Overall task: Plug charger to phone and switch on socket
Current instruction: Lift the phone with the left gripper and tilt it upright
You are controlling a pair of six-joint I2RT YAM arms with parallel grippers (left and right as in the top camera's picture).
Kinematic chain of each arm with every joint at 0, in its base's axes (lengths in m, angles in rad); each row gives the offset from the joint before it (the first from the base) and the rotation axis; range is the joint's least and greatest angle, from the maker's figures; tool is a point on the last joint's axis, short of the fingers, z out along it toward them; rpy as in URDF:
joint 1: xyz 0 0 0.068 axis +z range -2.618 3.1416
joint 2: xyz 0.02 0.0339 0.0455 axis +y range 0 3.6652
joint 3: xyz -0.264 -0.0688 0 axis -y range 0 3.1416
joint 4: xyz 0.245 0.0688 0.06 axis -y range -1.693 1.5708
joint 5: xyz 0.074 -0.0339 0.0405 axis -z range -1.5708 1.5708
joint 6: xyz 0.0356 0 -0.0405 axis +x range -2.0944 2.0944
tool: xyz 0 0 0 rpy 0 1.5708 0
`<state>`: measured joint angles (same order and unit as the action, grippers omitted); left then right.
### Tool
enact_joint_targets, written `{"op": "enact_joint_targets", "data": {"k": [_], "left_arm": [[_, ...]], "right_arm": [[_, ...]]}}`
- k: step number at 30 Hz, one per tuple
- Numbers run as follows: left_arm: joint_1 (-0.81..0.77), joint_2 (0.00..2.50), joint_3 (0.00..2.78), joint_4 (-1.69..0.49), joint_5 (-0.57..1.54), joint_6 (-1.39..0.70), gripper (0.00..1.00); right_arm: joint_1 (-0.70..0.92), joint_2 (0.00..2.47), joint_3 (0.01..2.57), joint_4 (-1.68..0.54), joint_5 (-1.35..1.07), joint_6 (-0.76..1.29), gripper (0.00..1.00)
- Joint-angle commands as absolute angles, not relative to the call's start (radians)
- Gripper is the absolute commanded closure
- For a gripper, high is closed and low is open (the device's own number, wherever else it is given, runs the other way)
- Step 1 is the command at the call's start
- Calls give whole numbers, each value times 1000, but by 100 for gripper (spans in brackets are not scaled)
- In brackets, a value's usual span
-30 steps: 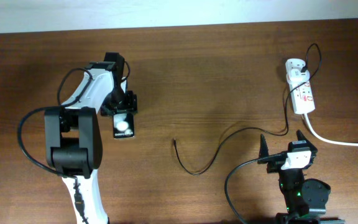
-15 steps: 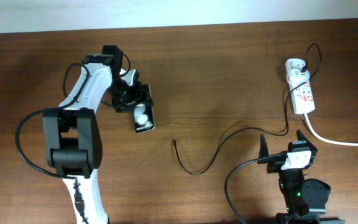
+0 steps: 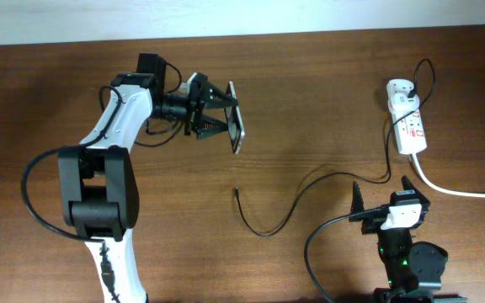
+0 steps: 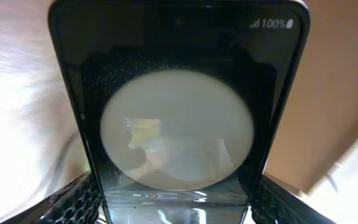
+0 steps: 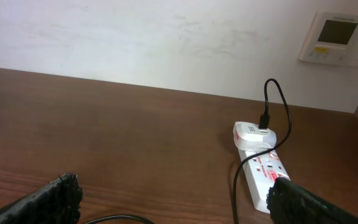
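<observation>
My left gripper [image 3: 223, 118] is shut on the black phone [image 3: 237, 128] and holds it above the table, turned on edge, left of centre. In the left wrist view the phone [image 4: 176, 118] fills the frame between the fingers [image 4: 176, 208], its screen showing a large white round spot. The black charger cable [image 3: 293, 202] runs from its loose tip [image 3: 237, 193] at mid-table to the white adapter [image 3: 400, 88] on the white socket strip [image 3: 413, 130]. My right gripper [image 3: 381, 198] is open and empty near the front edge. The socket [image 5: 263, 177] and adapter [image 5: 253, 134] show in the right wrist view.
The socket's thick white cord [image 3: 461, 192] runs off the right edge. A white wall with a thermostat panel [image 5: 336, 37] stands behind the table. Bare brown wood lies between the phone and the cable tip.
My left gripper has lifted the phone off the table, carried it to the right and turned it on edge. The right arm, cable and socket have not moved.
</observation>
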<state>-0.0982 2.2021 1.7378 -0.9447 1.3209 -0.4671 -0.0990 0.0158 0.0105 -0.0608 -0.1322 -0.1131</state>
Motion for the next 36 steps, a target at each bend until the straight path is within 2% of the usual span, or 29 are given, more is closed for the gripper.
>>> {"op": "enact_joint_targets", "data": {"k": [1, 10, 21, 36], "left_arm": [[-84, 2209, 1761, -943, 1526, -570, 100], [-73, 2209, 1761, -943, 1574, -1009, 100], [-60, 2209, 1761, -943, 1574, -1108, 100], [-40, 2209, 1761, -943, 1574, -1111, 100]], "right_arm": [[-91, 8, 6, -67, -146, -116, 1], [-91, 8, 6, -67, -146, -116, 1], [-91, 8, 6, -67, -146, -116, 1], [-91, 8, 6, -67, -146, -116, 1]]}}
